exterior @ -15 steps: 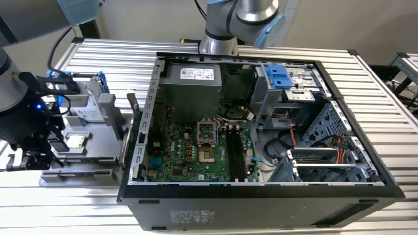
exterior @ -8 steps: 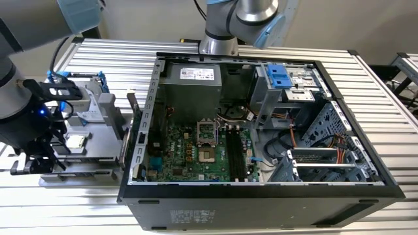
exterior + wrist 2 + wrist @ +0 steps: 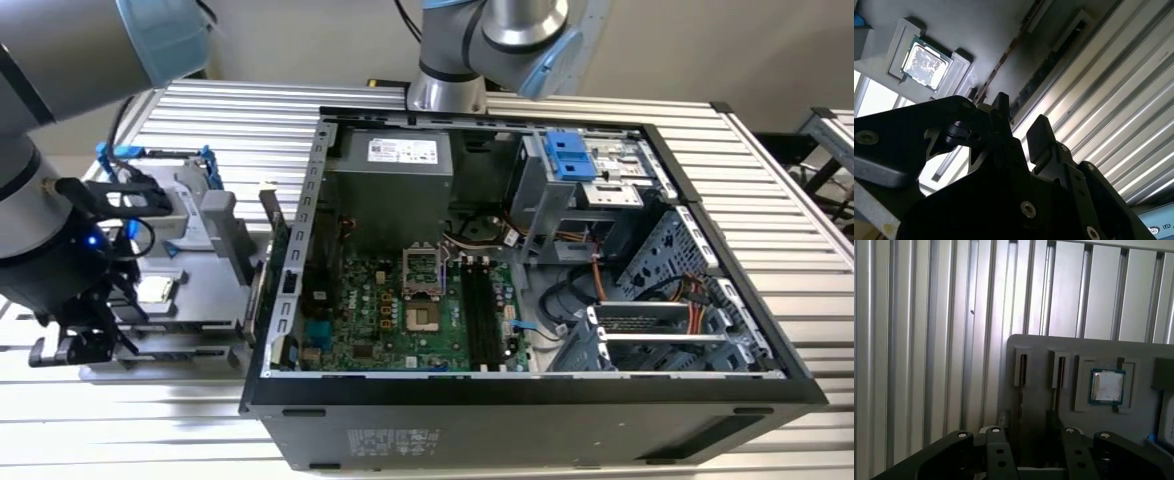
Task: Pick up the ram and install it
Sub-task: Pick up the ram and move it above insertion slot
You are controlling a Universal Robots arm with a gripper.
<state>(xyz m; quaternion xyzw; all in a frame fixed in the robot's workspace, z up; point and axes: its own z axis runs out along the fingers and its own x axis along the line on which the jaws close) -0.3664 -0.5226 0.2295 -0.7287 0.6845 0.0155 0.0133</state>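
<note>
Gripper (image 3: 1020, 110) jaws are seen spread, nothing pinched. Ram (image 3: 1005, 52) is seated on edge in a tray (image 3: 1044, 347) slot, just beyond the fingertips.

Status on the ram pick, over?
Gripper open, low over gray parts tray. Ram on edge in tray slot, not gripped. No obstruction seen.

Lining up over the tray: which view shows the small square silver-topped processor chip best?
First wrist view: the small square silver-topped processor chip lies face-on, unobstructed, in its grey tray. The second wrist view catches it slanted, with glare; the exterior view, a far glimpse.
</note>
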